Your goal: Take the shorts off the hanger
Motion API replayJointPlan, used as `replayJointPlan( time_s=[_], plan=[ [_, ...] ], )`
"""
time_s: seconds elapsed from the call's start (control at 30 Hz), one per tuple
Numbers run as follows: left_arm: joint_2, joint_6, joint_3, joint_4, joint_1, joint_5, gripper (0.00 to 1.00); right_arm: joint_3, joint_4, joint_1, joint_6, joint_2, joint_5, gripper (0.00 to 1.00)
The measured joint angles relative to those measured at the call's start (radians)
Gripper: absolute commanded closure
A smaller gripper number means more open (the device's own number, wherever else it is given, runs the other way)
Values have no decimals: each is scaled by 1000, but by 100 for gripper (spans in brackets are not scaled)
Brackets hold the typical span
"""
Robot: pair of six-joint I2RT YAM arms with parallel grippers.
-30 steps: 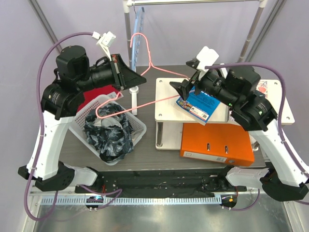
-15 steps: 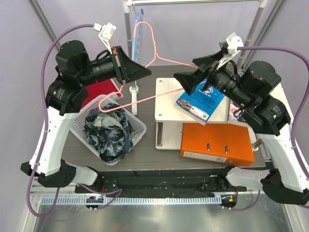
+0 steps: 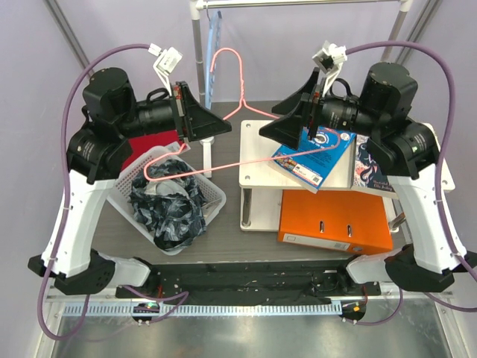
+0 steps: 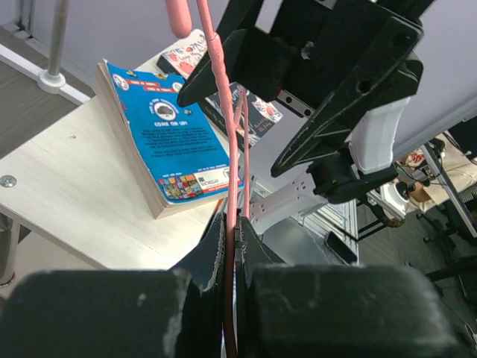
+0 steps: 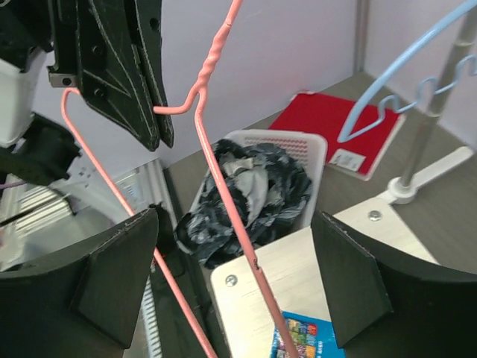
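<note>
The shorts [image 3: 170, 205], black with a grey-white marbled print, lie bunched in the white basket [image 3: 216, 195] and also show in the right wrist view [image 5: 253, 190]. The thin pink hanger [image 3: 223, 160] hangs bare in the air above table and basket. My left gripper [image 3: 220, 127] is shut on the hanger's wire [image 4: 223, 112], which is pinched between the pads at the left gripper [image 4: 237, 224]. My right gripper [image 3: 268, 121] faces it, open wide. Two hanger wires [image 5: 231, 216] run between the right gripper's [image 5: 235, 283] jaws, and neither pad presses on them.
A light-blue hanger [image 3: 215, 45] hangs on the rack pole behind. A red folder [image 3: 153, 142] lies beyond the basket. The white shelf [image 3: 257, 160] carries a blue book [image 3: 313, 156]; an orange binder [image 3: 335, 220] lies under it.
My right gripper has lifted from beside the blue book and swung left towards the left gripper, still open. The hanger, held by the left gripper, has tilted slightly.
</note>
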Motion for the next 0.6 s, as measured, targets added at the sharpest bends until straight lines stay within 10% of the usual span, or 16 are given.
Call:
replayJointPlan(
  time_s=[0.43, 0.5, 0.6],
  plan=[
    [-21, 0, -28, 1, 0, 68, 97, -79, 54, -37, 147, 26, -360, 89],
    [-21, 0, -28, -5, 0, 71, 80, -99, 69, -41, 165, 26, -379, 99],
    [-20, 2, -28, 0, 0, 33, 26, -124, 84, -41, 183, 24, -408, 99]
  ],
)
